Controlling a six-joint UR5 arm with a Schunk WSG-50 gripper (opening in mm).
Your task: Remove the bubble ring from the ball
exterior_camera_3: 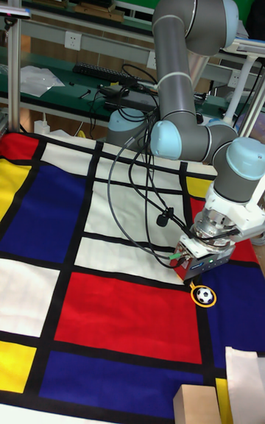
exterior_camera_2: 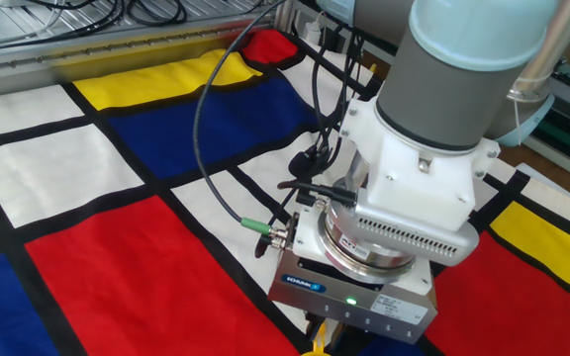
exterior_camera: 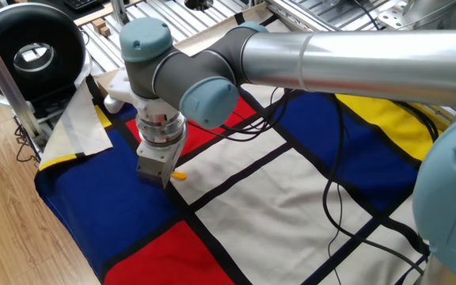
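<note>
The UR5 arm [exterior_camera_3: 180, 63] is reaching down over the colour-block cloth [exterior_camera_3: 110, 321] covering the table. Its gripper [exterior_camera_3: 197, 271] is hanging low just above the bubble ring [exterior_camera_3: 204, 296] — the fingers are hidden under the body, so I cannot tell how they stand. The ring is lying flat around the ball [exterior_camera_3: 205, 295], enclosing it, on a black stripe beside the red panel. A blue SCHUNK label [exterior_camera_2: 300, 286] is showing on the gripper body.
</note>
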